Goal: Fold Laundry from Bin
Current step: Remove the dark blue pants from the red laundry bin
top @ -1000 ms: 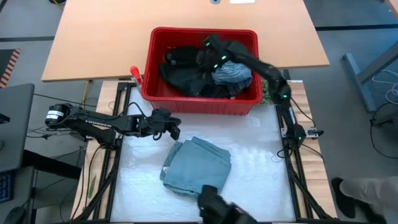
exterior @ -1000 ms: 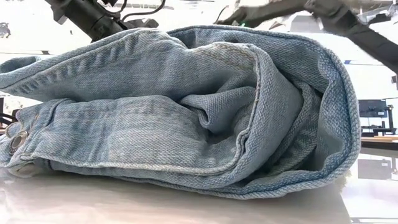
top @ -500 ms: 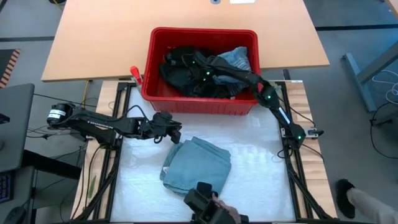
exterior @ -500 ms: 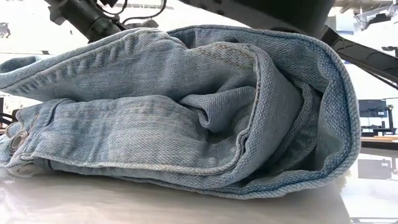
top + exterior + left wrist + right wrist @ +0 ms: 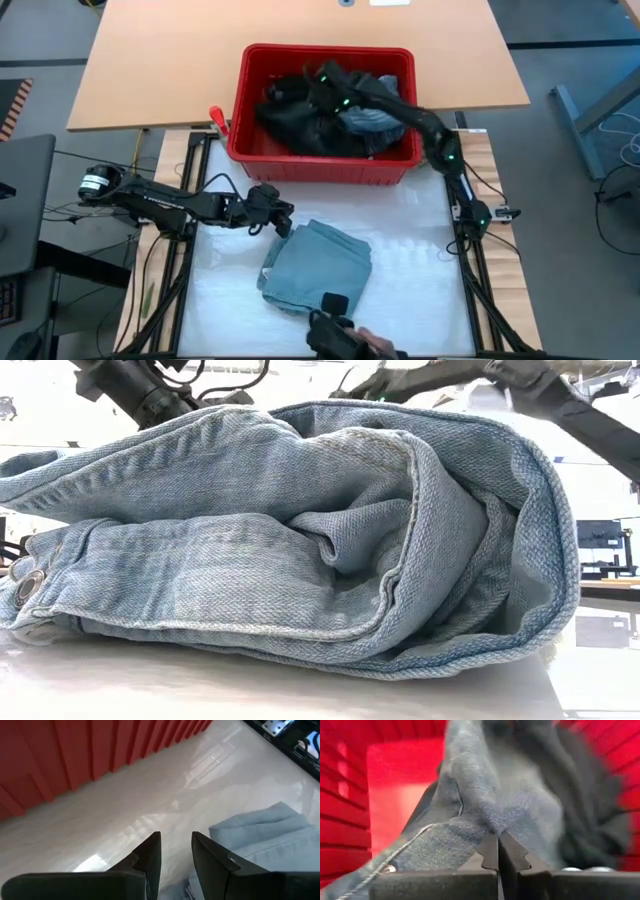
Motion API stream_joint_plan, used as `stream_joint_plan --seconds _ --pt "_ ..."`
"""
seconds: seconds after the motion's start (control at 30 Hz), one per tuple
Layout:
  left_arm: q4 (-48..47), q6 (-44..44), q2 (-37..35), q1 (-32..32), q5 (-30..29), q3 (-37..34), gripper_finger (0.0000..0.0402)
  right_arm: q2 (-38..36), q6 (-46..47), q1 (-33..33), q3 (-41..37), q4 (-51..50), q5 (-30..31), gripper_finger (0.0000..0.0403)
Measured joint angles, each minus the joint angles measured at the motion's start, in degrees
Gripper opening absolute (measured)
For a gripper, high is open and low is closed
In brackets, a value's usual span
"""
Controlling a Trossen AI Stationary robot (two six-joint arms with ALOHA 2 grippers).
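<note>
The right claw [image 5: 498, 851] is inside the red bin [image 5: 243, 110], and its two fingers are pinched tight on a dark blue denim cloth [image 5: 490, 795]. Black clothes [image 5: 290, 125] lie beside it in the bin. The left claw [image 5: 176, 851], a little bit spread, hangs just beside the folded light blue jeans [image 5: 318, 262] on the white table [image 5: 420, 260].

We are counting one red bin [image 5: 322, 160] sitting at the far edge of the white table [image 5: 420, 260]. We are seeing one folded light blue-grey garment [image 5: 318, 265] lying outside it, near the table's front edge. Inside the bin we are making out one denim-blue garment [image 5: 370, 118] and a heap of black garments [image 5: 295, 125], whose number we cannot tell. Two arms are showing, so we are counting two grippers: the left gripper [image 5: 283, 217] and the right gripper [image 5: 322, 88].
</note>
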Motion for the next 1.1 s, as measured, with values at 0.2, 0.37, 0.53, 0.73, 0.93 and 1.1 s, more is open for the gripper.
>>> stream_joint_plan --seconds 0.2,0.37,0.53,0.73,0.93,1.1 --pt "0.0 0.1 0.0 0.0 -0.9 0.0 0.0095 -12.5 0.1 0.2 0.0 6.2 -0.9 0.002" --pt "2.0 2.3 0.0 0.0 -2.6 0.0 0.0095 -21.9 6.7 -0.6 0.0 18.7 -4.9 0.002" --pt "13.5 10.4 0.0 0.0 -3.6 0.0 0.0095 -29.4 21.8 -3.5 0.0 34.4 -16.2 0.002" --pt "33.6 23.6 0.0 0.0 -2.6 0.0 0.0095 -35.3 47.2 -7.9 0.2 56.8 -30.0 0.0019" --pt "46.6 27.5 0.0 0.8 3.6 0.0 0.0095 -39.2 72.9 -7.2 0.2 73.2 -37.8 0.0019" --pt "58.2 28.0 -0.2 0.5 10.6 2.6 0.0095 -43.2 74.9 -3.0 0.2 69.6 -46.9 0.0019"
